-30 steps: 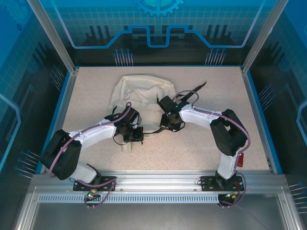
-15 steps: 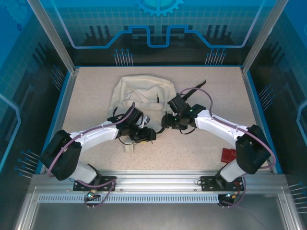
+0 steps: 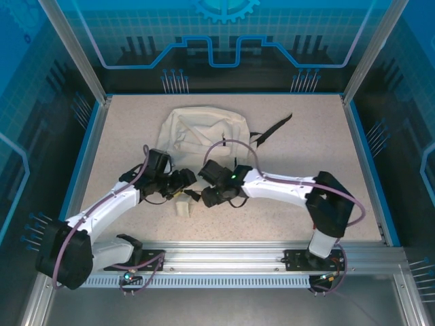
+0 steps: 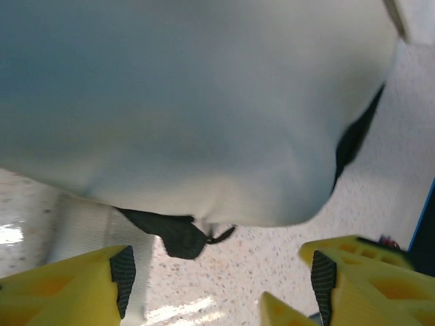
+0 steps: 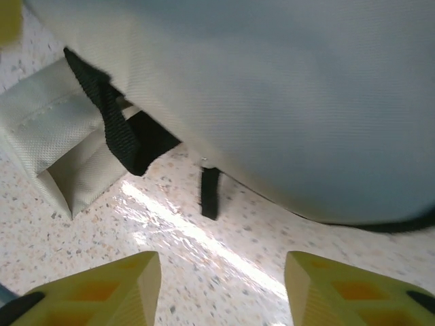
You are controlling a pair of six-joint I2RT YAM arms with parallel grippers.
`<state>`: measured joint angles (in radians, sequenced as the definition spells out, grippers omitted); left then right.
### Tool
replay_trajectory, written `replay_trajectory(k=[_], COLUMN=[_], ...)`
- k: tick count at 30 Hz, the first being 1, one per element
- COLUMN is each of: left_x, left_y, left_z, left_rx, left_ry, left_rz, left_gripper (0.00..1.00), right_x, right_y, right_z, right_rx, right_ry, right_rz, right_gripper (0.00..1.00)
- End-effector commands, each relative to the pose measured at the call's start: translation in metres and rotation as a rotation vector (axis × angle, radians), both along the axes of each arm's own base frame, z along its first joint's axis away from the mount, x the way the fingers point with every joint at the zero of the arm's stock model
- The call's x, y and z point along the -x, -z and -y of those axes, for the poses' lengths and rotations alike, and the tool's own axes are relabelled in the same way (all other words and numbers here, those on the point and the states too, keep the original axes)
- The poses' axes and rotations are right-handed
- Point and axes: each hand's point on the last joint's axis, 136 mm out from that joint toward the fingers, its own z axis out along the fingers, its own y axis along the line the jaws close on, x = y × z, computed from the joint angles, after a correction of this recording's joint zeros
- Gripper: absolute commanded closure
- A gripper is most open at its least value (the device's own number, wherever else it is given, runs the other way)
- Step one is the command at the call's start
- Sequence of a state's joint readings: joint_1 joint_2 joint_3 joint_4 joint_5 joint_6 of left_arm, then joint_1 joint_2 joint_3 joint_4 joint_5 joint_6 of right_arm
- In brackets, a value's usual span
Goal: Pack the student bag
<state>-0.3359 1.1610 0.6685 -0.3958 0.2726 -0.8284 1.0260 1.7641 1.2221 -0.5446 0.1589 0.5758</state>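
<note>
**Both grippers open at the near edge of the backpack**

The speckled beige table (image 3: pixel 312 170) carried everything. On its far middle part lay the soft cream fabric backpack (image 3: pixel 204 128), quite flat. A long black webbing strap (image 3: pixel 275 127) stretched from its right side over the table.

The two arms reached in from the near edge and met just before the near side of the backpack. The left gripper (image 3: pixel 183 178) was at the near left corner of the backpack. The right gripper (image 3: pixel 209 195) was just beside it, a little closer to the bases. From the top view I could not tell if either one touched the fabric.

In the left wrist view the left gripper (image 4: pixel 211 292) was released. Its yellow fingers (image 4: pixel 68 285) stood wide apart with only table between them, and the backpack (image 4: pixel 190 102) lay ahead of the tips. The right gripper (image 5: pixel 221 285) was released too, with its fingers (image 5: pixel 102 288) apart and holding nothing. Here also the backpack (image 5: pixel 285 95) lay ahead of the tips.

A short black strap piece (image 5: pixel 112 122) hung from the edge of the backpack. Beside it a small cream folded fabric tab (image 5: pixel 58 153) lay on the table. In the top view this tab (image 3: pixel 182 209) was near both grippers, on their near side.
</note>
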Motion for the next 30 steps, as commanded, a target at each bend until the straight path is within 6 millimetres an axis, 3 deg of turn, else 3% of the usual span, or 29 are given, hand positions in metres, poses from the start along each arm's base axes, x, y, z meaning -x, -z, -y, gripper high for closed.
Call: replay_trajectory(k=[1,10,17,21,27,30], left_x=[0.003,0.002,0.000,0.000,0.000,0.001], left_y=[0.007,0.011,0.010,0.009,0.008,0.010], left_z=[-0.018,-0.030,-0.031,-0.031,-0.027,-0.023], left_rx=[-0.028,-0.033,-0.022,-0.014,0.020,0.054], left_ry=[-0.106,-0.167,-0.184,-0.192,-0.202,-0.213], left_rz=[-0.041,-0.061,-0.064,-0.065,-0.073,-0.085], left_gripper=[0.28,0.25,0.24,0.23,0.23,0.23], right_x=[-0.004,-0.018,-0.028,-0.027,-0.024,-0.025], right_y=[0.013,0.041,0.046,0.044,0.048,0.044], right_z=[-0.014,-0.022,-0.016,-0.012,-0.010,-0.009], right_rx=[0.035,0.102,0.144,0.167,0.199,0.192], right_ry=[-0.018,0.016,0.061,0.061,0.032,0.036], right_rz=[0.034,0.069,0.110,0.125,0.125,0.134], right_gripper=[0.53,0.60,0.72,0.85,0.87,0.94])
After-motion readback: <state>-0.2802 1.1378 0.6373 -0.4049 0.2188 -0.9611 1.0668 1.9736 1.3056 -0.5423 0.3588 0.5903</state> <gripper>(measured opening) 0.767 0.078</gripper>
